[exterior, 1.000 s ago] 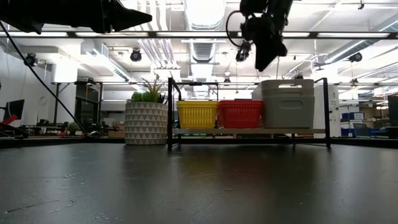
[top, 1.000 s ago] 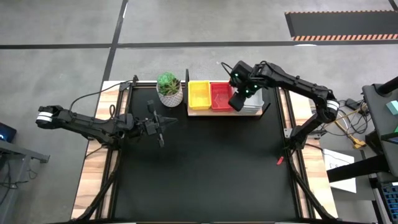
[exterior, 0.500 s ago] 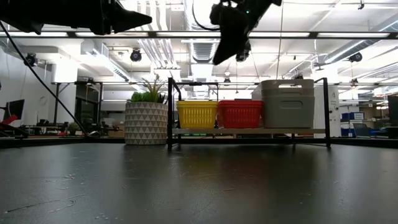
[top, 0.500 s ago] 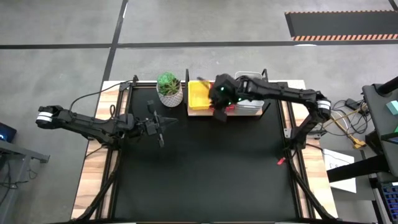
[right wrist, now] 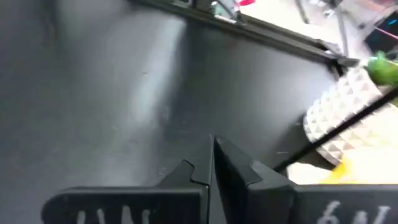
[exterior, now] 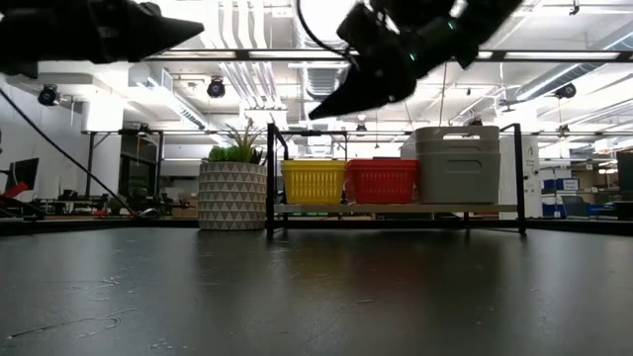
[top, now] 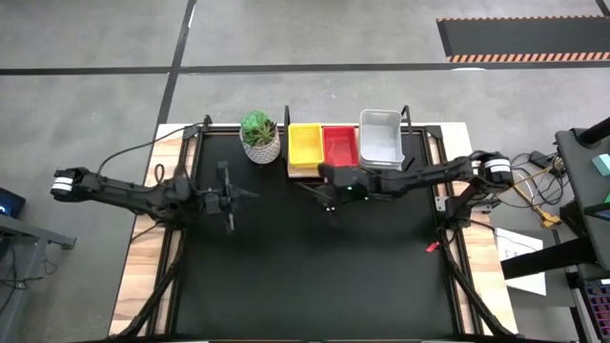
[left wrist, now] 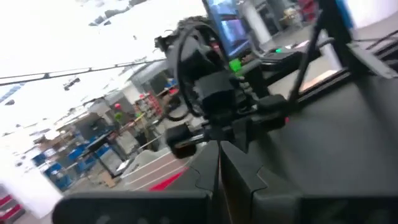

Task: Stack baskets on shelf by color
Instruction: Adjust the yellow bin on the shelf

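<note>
The right gripper (top: pixel 327 195) hangs above the table (top: pixel 315 276), fingers pressed together on nothing. Just behind it stands the shelf (top: pixel 303 172), holding the yellow basket (top: pixel 305 145), red basket (top: pixel 340 146) and grey-white basket (top: pixel 380 137) side by side. The left gripper (top: pixel 230 195), fingers likewise together, waits well apart.

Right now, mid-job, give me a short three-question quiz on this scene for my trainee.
1. True or false: the right hand holds a basket.
2. On the shelf, which stack stands between the other two? A) yellow baskets B) red baskets C) grey baskets
3. What stands on the table beside the shelf's yellow end?

Key:
1. False; its fingers are shut and empty.
2. B
3. The potted plant.
</note>
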`<act>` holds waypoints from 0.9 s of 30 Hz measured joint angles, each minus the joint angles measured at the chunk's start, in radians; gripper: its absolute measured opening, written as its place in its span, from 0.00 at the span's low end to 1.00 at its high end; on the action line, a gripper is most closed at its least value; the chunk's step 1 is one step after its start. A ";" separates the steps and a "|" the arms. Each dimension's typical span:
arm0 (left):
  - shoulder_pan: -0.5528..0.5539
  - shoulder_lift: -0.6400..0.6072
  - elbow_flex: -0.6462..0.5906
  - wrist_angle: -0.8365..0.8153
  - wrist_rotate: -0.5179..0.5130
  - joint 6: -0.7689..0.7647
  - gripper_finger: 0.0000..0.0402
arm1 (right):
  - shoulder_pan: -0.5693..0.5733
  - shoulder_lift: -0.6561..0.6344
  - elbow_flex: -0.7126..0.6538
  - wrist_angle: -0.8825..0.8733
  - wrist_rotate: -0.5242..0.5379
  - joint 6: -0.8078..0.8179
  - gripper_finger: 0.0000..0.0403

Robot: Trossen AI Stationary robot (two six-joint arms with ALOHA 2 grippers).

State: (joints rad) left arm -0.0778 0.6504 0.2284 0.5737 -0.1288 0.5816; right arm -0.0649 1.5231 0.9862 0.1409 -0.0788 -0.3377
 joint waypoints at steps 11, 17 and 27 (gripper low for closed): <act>0.013 -0.182 -0.122 0.022 -0.065 -0.001 0.00 | -0.054 -0.229 -0.259 0.161 0.003 -0.022 0.02; 0.013 -0.228 -0.172 0.020 -0.066 -0.027 0.00 | -0.059 -0.396 -0.407 0.271 0.004 -0.030 0.02; 0.013 -0.319 -0.219 0.014 -0.092 -0.132 0.00 | -0.065 -0.665 -0.606 0.313 0.038 -0.013 0.02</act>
State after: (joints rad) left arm -0.0647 0.3315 0.0093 0.5879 -0.2211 0.4497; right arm -0.1299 0.8585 0.3806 0.4535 -0.0409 -0.3511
